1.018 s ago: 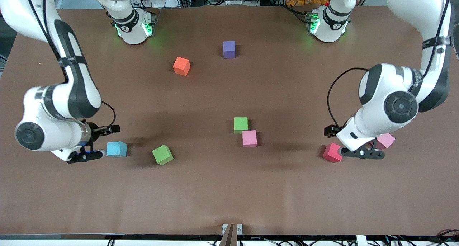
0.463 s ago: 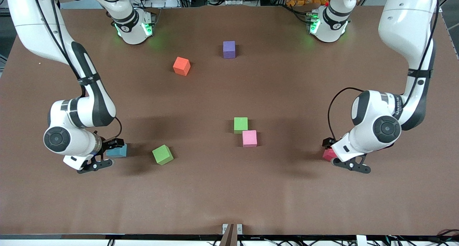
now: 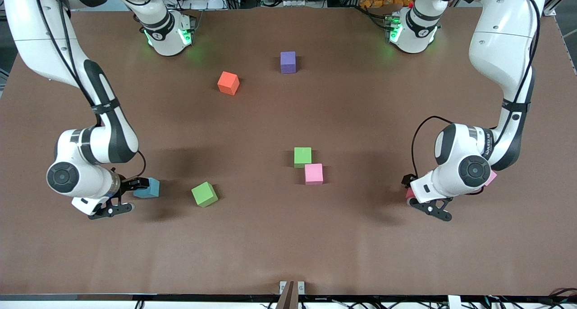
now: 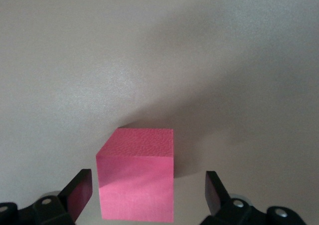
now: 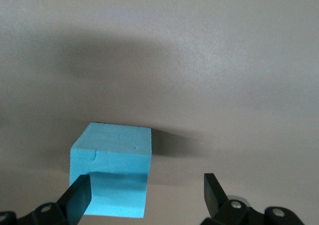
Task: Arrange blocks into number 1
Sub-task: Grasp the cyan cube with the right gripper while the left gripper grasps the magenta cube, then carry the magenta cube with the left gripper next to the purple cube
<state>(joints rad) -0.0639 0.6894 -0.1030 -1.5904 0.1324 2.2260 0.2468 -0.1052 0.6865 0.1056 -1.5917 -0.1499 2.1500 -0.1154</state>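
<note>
My right gripper (image 3: pixel 125 195) is open and low beside the light blue block (image 3: pixel 150 188). In the right wrist view that light blue block (image 5: pixel 112 172) sits off-centre between the fingers of the right gripper (image 5: pixel 147 195), close to one finger (image 5: pixel 79 195). My left gripper (image 3: pixel 420 196) is open around a crimson cube (image 3: pixel 409 193), mostly hidden under the wrist. The crimson cube (image 4: pixel 137 180) shows between the fingertips of the left gripper (image 4: pixel 148 195), touching neither. An orange-red block (image 3: pixel 228 83) and a purple block (image 3: pixel 288 61) lie near the bases. Two green blocks (image 3: pixel 204 194) (image 3: pixel 302 156) lie mid-table.
A pink cube (image 3: pixel 313 174) touches the corner of the green block at mid-table. Another pink cube (image 3: pixel 492 177) peeks out from under the left arm's wrist. The brown table (image 3: pixel 288 246) is bare nearer the front camera.
Both arms have swung in and come down. The left gripper shifted off the pink cube's side to straddle the crimson cube; the right gripper closed in on the light blue block. No block moved.
</note>
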